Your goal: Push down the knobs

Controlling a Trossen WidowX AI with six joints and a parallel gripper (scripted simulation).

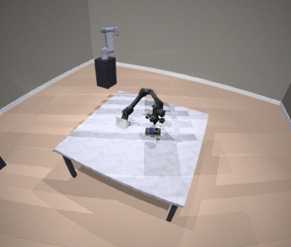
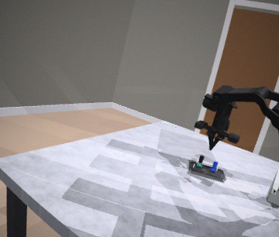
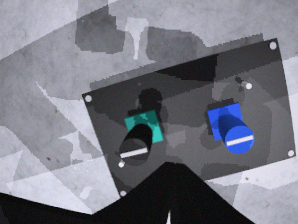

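Now, gripper (image 3: 169, 192): fingers pressed together on nothing, so you get one blunt tip for pushing
Board (image 3: 193, 76): flat on the table (image 2: 98, 182), below the tip
Black knob (image 3: 136, 144): on teal potentiometer (image 3: 152, 124), looks raised
Blue knob (image 3: 237, 139): cannot tell if seated

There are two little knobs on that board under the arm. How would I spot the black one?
Find the big grey-patterned table, then the small dark circuit board lying on it beneath the black arm's shut tool. Two knobs stand on the board; the black knob sits on a teal block and bears a white stripe, while its neighbour, the blue knob, is blue on a blue block.
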